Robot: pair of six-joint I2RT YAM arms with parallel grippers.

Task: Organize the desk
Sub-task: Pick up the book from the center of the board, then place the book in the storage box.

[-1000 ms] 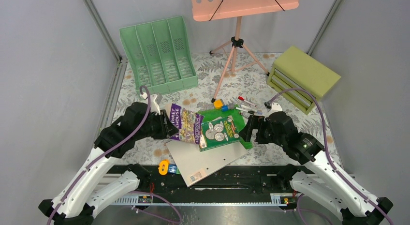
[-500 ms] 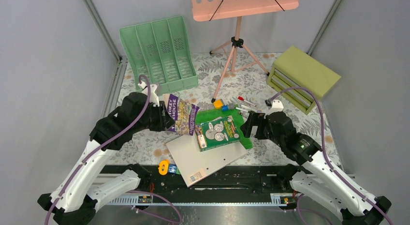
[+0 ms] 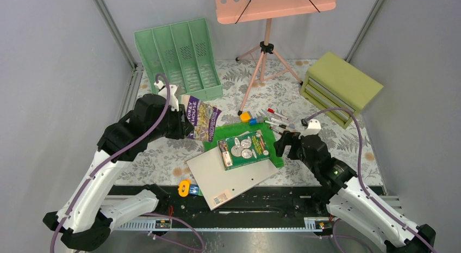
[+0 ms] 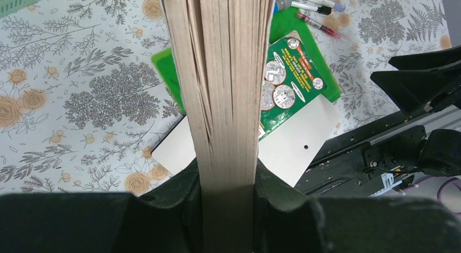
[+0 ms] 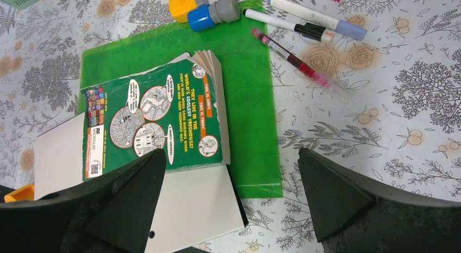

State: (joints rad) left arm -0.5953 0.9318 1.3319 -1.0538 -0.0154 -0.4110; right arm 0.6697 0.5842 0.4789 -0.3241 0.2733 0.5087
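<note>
The desk (image 3: 163, 155) has a pale cloth with fern leaves and orange flowers. My left gripper (image 3: 185, 129) is shut on a purple paperback (image 3: 200, 118) and holds it on edge above the desk; its page edges (image 4: 220, 73) fill the left wrist view. A green paperback (image 3: 243, 148) lies on a green folder (image 3: 231, 131) and a white board (image 3: 228, 177). It shows in the right wrist view (image 5: 155, 122) too. My right gripper (image 3: 284, 145) is open and empty, just right of the green folder (image 5: 247, 79).
A green slotted file rack (image 3: 176, 60) leans at the back left. An olive drawer box (image 3: 340, 84) stands at the back right. A pink stand's tripod (image 3: 266, 60) is at the back middle. Pens (image 5: 307, 22), small blocks (image 5: 204, 8) and a yellow item (image 3: 185, 187) lie about.
My left gripper has lifted the purple paperback off the pile and carried it up and back-left, turning it on edge. My right arm has shifted a little.
</note>
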